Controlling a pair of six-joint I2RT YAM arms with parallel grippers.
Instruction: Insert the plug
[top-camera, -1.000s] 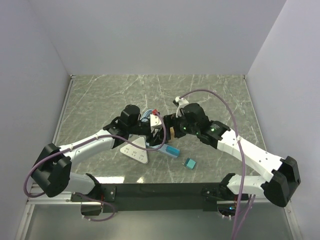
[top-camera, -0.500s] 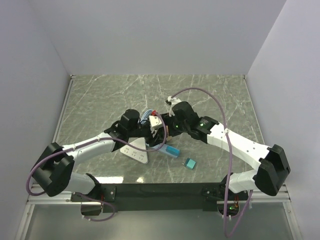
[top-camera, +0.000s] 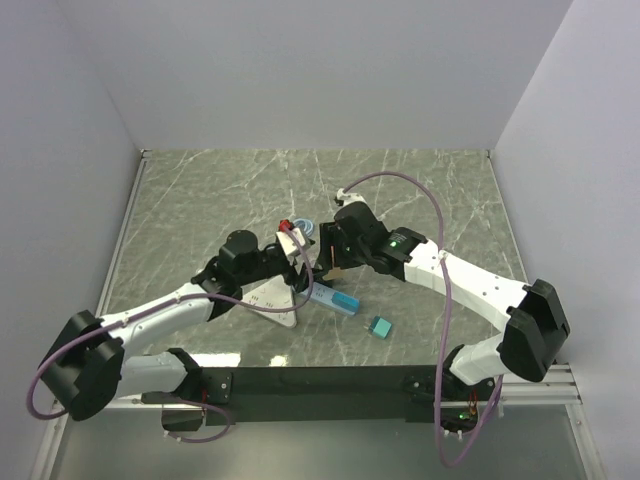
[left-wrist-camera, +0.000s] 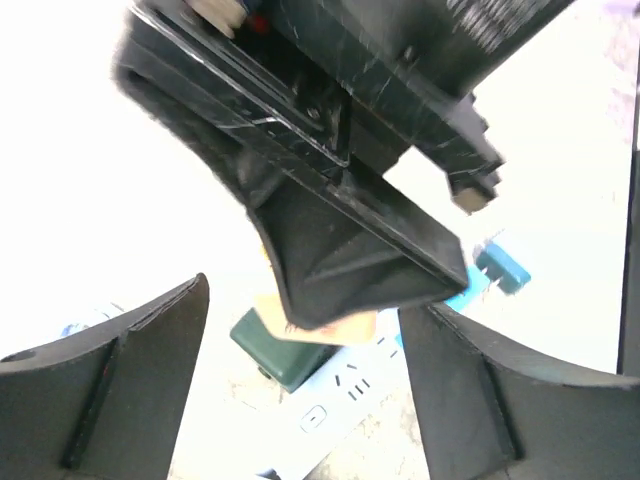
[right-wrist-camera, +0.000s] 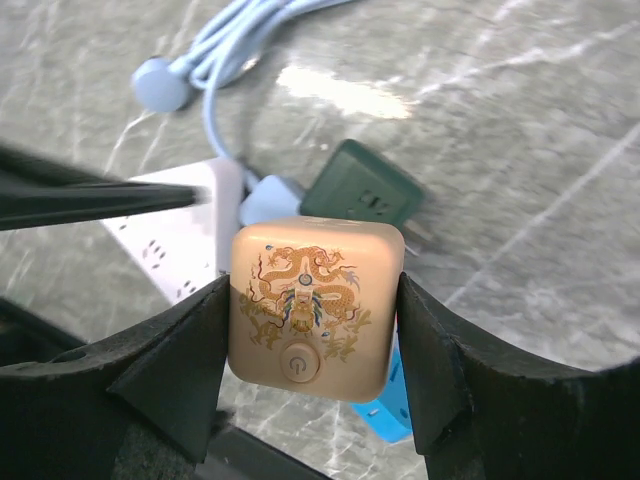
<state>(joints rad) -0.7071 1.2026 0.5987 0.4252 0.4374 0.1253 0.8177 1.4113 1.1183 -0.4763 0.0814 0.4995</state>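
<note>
The plug (right-wrist-camera: 315, 305), a cream cube with a dragon print and a power button, sits between the fingers of my right gripper (right-wrist-camera: 315, 335), which is shut on its two sides. It hangs just above a white power strip (right-wrist-camera: 175, 235) and a blue one (right-wrist-camera: 392, 402). In the top view the right gripper (top-camera: 328, 268) is over the strips near mid-table. My left gripper (left-wrist-camera: 310, 395) stands open and empty right beside it, looking across and slightly down at the right gripper's black body (left-wrist-camera: 340, 230) and the plug.
A dark green adapter (right-wrist-camera: 362, 195) lies on the marble beside a pale strip (left-wrist-camera: 350, 405). A light blue cable (right-wrist-camera: 220, 50) coils behind. A small teal cube (top-camera: 379, 327) lies right of the blue strip (top-camera: 337, 301). Grey walls enclose the table.
The right gripper closed on the plug while the left still held it. The left gripper has since opened and drawn back to the lower left. The right arm shifted slightly left.
</note>
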